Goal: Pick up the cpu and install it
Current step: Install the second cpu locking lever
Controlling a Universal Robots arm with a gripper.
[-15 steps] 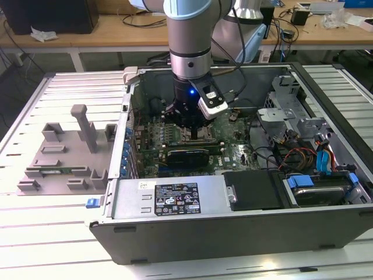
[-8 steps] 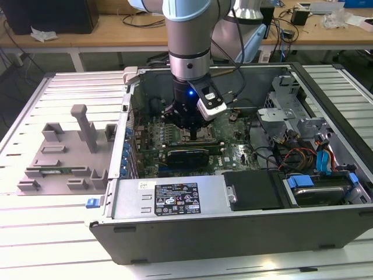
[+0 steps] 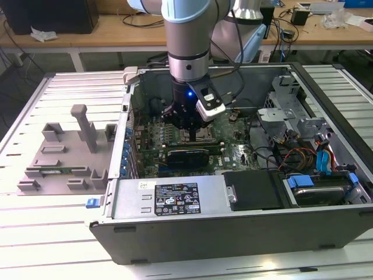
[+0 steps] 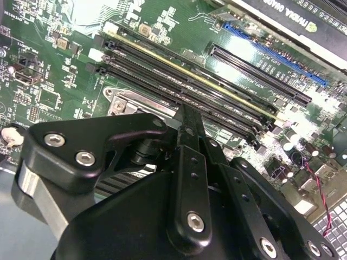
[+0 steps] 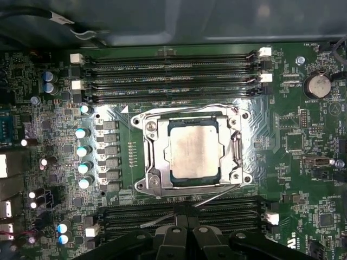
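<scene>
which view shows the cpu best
The first wrist view: the cpu lies flat inside the metal-framed socket, its silver top fully in sight. In the exterior view the gripper hangs over that spot, hiding it. The second wrist view looks past the gripper at the memory slots.

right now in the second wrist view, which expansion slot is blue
The blue slot lies next to the graphics card; the black slot runs between it and the memory slots.
</scene>
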